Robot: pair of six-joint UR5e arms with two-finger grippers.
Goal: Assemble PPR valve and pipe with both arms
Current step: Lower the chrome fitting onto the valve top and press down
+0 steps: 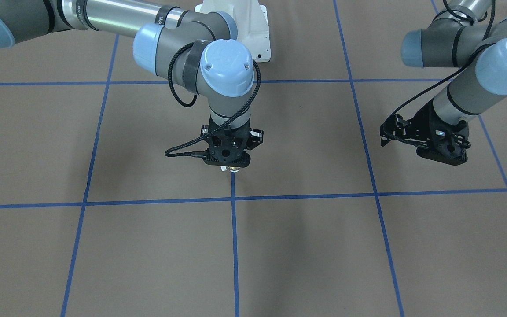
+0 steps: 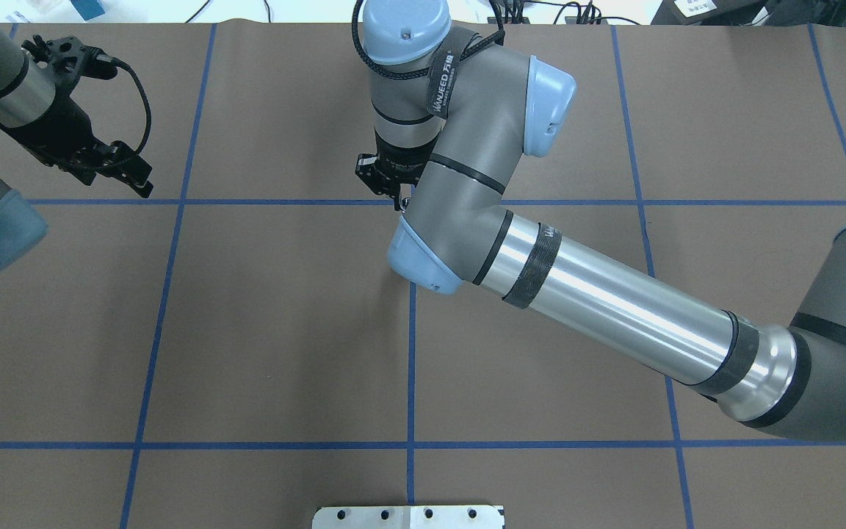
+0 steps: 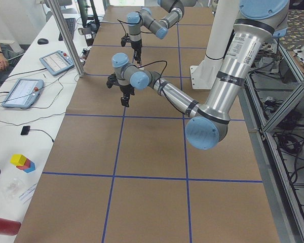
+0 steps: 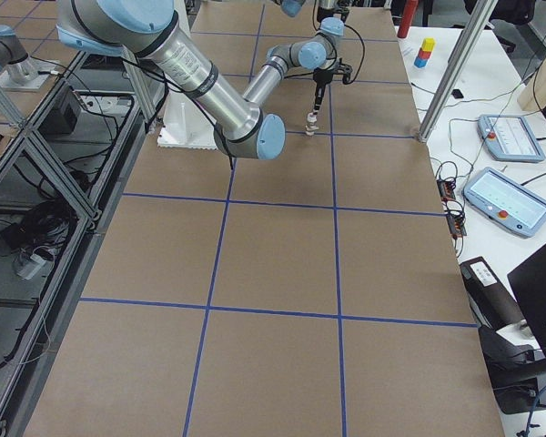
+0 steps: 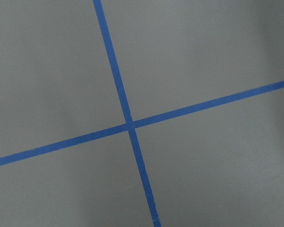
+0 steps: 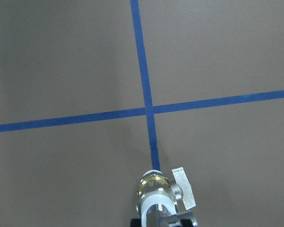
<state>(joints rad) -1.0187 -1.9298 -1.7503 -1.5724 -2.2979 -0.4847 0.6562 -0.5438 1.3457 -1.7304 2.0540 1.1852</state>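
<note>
right wrist-mounted view shows you the PPR valve (image 6: 155,193) clamped in the right gripper (image 1: 232,164), over the table (image 6: 61,61) — small, stiff, probably slick on the brass, so grip its white end. left gripper (image 1: 442,154) hangs well apart — you cannot tell its jaws' state.

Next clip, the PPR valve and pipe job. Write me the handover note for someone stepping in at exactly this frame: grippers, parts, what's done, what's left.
The right gripper is shut on the PPR valve, white end pointing down, over a blue tape crossing. Contact with the table can't be judged.
The left gripper hangs off to its own side with nothing visible in it; open or shut can't be told.
No loose pipe shows in any view. Silver metal sits beside the valve's brass, but whether that is the pipe already joined is unclear.
Done: valve in hand.
Left: locate the pipe or confirm the joint before moving on.
</note>
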